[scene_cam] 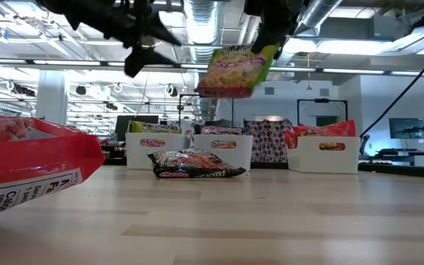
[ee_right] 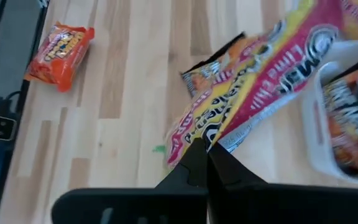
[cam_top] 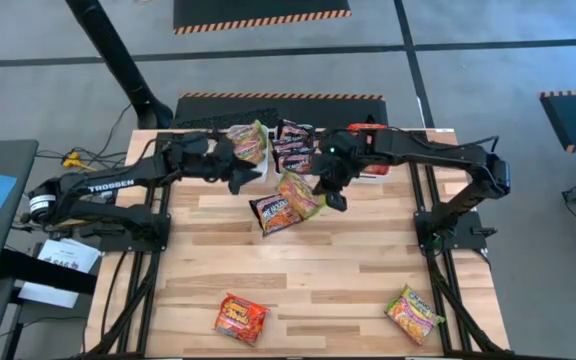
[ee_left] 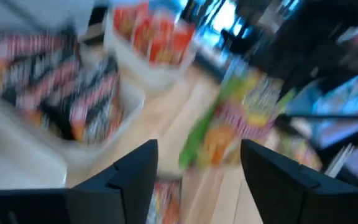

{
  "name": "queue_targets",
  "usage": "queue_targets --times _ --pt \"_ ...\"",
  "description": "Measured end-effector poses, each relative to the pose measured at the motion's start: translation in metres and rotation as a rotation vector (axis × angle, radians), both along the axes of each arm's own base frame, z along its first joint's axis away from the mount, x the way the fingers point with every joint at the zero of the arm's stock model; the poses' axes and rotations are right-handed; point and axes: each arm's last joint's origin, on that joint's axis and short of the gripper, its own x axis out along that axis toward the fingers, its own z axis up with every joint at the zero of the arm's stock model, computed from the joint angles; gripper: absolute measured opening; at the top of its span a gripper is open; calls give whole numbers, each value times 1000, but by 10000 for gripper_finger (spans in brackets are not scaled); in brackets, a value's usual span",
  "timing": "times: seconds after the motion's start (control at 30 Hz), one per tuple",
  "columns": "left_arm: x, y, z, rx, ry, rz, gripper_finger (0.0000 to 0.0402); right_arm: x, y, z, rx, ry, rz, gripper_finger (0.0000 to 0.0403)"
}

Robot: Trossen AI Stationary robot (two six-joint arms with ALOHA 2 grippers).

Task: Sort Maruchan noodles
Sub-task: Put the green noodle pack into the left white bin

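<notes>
The right gripper [cam_top: 334,196] is clamped on a green-yellow packet [scene_cam: 235,71], holding it in the air above the table [cam_top: 348,270], just in front of the middle white tray [scene_cam: 223,152]. The left gripper [cam_top: 240,176] hangs empty beside that tray, fingers [ee_left: 135,174] apart. A dark packet [scene_cam: 195,163] lies on the table before the tray; a red packet [cam_top: 241,318] and another green-yellow packet [cam_top: 414,312] lie well apart from it.
</notes>
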Motion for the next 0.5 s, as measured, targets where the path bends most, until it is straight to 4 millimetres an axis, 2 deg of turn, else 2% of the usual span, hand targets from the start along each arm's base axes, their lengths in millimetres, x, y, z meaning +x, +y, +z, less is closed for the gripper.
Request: queue_targets --times 0.2,0.5 --pt "1 6 16 71 -155 -33 221 -3 -13 17 -75 -66 75 3" --pt "5 12 17 102 -205 -78 221 -4 -19 36 -193 -166 199 4"
